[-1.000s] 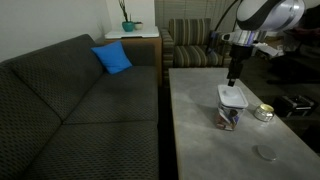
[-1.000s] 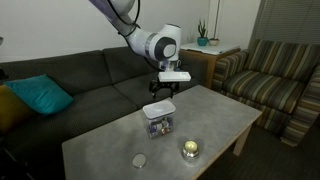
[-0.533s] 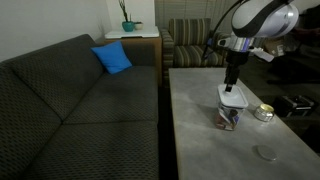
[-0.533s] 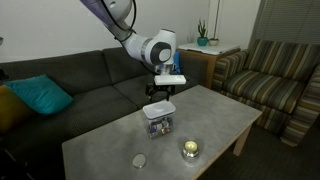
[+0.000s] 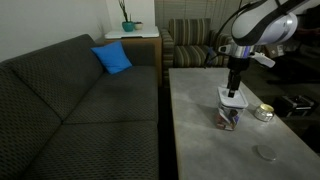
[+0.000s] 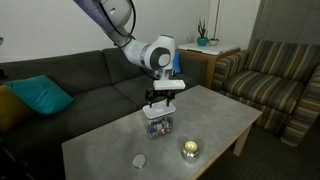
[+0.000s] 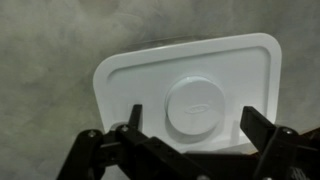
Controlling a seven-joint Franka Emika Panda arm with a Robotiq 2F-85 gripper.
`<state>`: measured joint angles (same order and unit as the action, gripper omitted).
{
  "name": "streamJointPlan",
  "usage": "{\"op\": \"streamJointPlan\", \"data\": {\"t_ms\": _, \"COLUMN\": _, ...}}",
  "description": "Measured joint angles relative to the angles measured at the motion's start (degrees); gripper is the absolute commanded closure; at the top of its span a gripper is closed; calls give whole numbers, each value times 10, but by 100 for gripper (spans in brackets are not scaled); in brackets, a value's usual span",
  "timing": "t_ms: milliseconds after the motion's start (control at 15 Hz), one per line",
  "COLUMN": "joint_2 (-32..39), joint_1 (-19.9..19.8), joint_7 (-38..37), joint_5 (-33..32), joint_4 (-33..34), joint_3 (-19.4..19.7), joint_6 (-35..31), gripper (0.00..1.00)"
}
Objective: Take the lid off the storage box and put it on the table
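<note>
The white lid [image 7: 185, 85] sits on the clear storage box [image 5: 229, 113], which stands on the grey stone-like table [image 5: 200, 130]; the box also shows in an exterior view [image 6: 158, 124], with colourful items inside. My gripper [image 7: 190, 125] is open, its two black fingers spread either side of the lid's round raised centre [image 7: 197, 104], just above it. In both exterior views the gripper [image 5: 233, 92] [image 6: 160, 100] hangs straight down onto the box top.
A small round shiny tin [image 5: 264, 112] [image 6: 188, 150] and a flat silver-grey disc [image 5: 266, 153] [image 6: 139, 159] lie on the table near the box. A dark sofa [image 5: 70, 110] with a blue cushion [image 5: 113, 58] runs along the table. A striped armchair [image 6: 275, 85] stands beyond.
My gripper has come down towards the lid and now sits just over it; the box and lid have not moved.
</note>
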<state>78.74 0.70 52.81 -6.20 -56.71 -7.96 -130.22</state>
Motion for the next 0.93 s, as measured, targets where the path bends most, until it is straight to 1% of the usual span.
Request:
{"op": "streamJointPlan", "data": {"t_ms": 333, "joint_2": 0, "joint_1": 7, "joint_7": -15, "joint_5": -4, "joint_4": 1, "joint_3": 8, "joint_6": 0, "gripper": 0}}
{"op": "streamJointPlan", "data": {"t_ms": 467, "joint_2": 0, "joint_1": 21, "joint_7": -42, "joint_5": -17, "joint_4": 1, "joint_3": 26, "joint_6": -4, "gripper": 0}}
{"op": "streamJointPlan", "data": {"t_ms": 733, "joint_2": 0, "joint_1": 58, "joint_7": -125, "joint_5": -45, "joint_4": 1, "joint_3": 79, "joint_6": -30, "gripper": 0}}
{"op": "streamJointPlan", "data": {"t_ms": 800, "joint_2": 0, "joint_1": 64, "joint_7": -139, "joint_5": -45, "joint_4": 0, "joint_3": 86, "joint_6": -34, "gripper": 0}}
{"op": "streamJointPlan", "data": {"t_ms": 933, "joint_2": 1, "joint_1": 66, "joint_7": -156, "joint_5": -44, "joint_4": -2, "joint_3": 88, "joint_6": -49, "gripper": 0}}
